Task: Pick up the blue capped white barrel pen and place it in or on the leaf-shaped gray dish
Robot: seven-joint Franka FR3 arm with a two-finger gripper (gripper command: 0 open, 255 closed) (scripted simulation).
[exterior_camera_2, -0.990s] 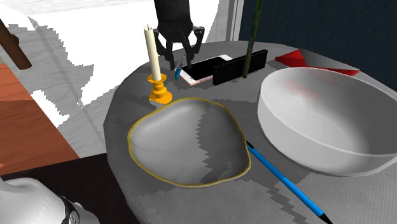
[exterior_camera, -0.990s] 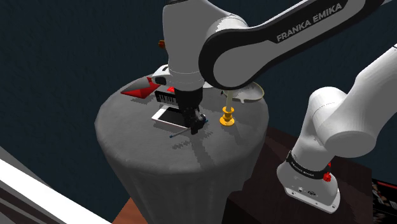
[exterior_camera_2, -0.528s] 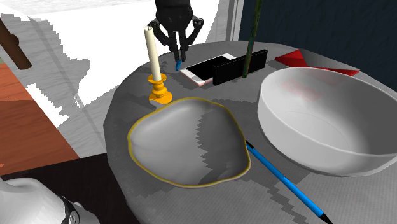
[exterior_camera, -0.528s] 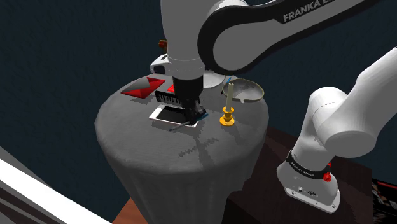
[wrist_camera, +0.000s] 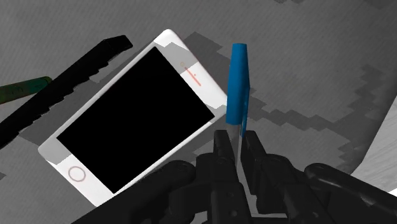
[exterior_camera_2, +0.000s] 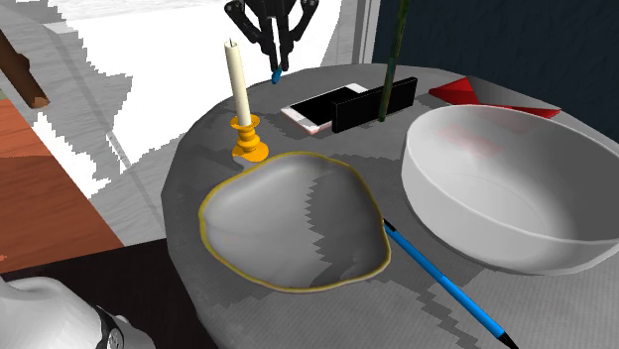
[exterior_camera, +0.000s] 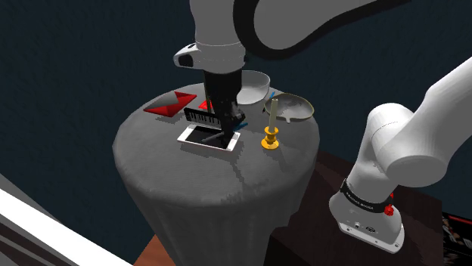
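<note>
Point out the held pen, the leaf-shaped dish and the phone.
pen [wrist_camera: 238, 83], wrist view, on its blue cap.
leaf-shaped dish [exterior_camera_2: 288, 223], second exterior view, on its bare grey inside.
phone [wrist_camera: 133, 121], wrist view, on its black screen.

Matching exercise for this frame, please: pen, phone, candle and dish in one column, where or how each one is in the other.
Things:
1. blue-capped pen
2. smartphone
3. candle
4. leaf-shaped dish

States:
A. lying flat on the table, screen up
B. holding nothing, gold-rimmed, next to the white bowl
C. clasped between the fingers of the gripper
D. upright in an orange holder

Pairs: 1-C; 2-A; 3-D; 4-B
</note>
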